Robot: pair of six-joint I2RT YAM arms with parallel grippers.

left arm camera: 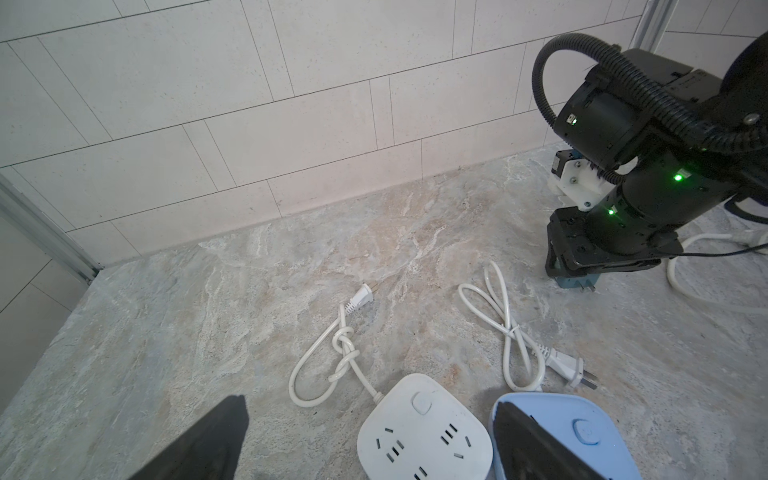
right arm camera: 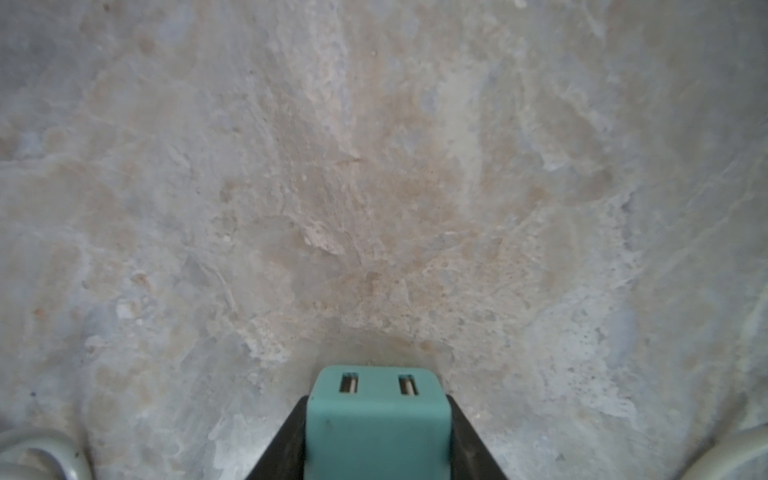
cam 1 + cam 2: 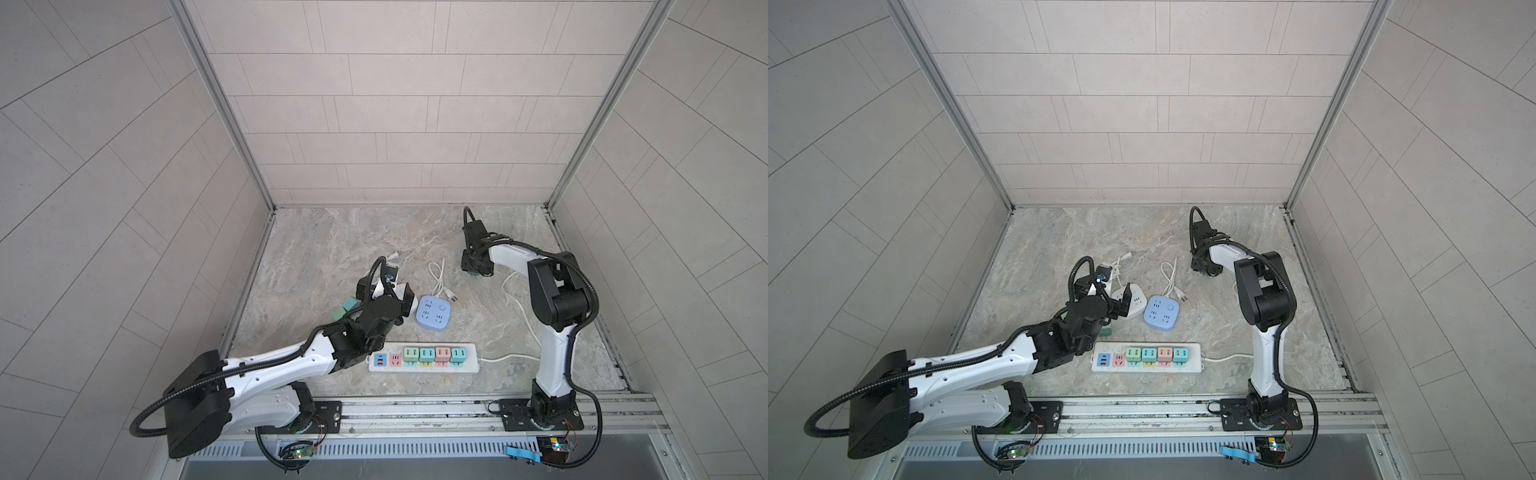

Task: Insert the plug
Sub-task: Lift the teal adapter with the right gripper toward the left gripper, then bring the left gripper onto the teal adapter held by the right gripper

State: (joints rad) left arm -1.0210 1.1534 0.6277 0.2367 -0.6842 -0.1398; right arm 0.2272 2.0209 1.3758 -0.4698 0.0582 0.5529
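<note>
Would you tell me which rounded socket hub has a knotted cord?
The white rounded plastic hub: its white cord is knotted, while the light-blue hub has a merely looped cord.

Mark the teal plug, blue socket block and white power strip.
teal plug (image 2: 376, 432): right wrist view, flat face beside its two slots.
blue socket block (image 3: 434, 314): in a top view, middle of upper face.
white power strip (image 3: 472, 358): in a top view, bare end by its cord.

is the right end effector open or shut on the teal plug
Shut: in the right wrist view, the right end effector clamps both sides of the teal plug.
</note>
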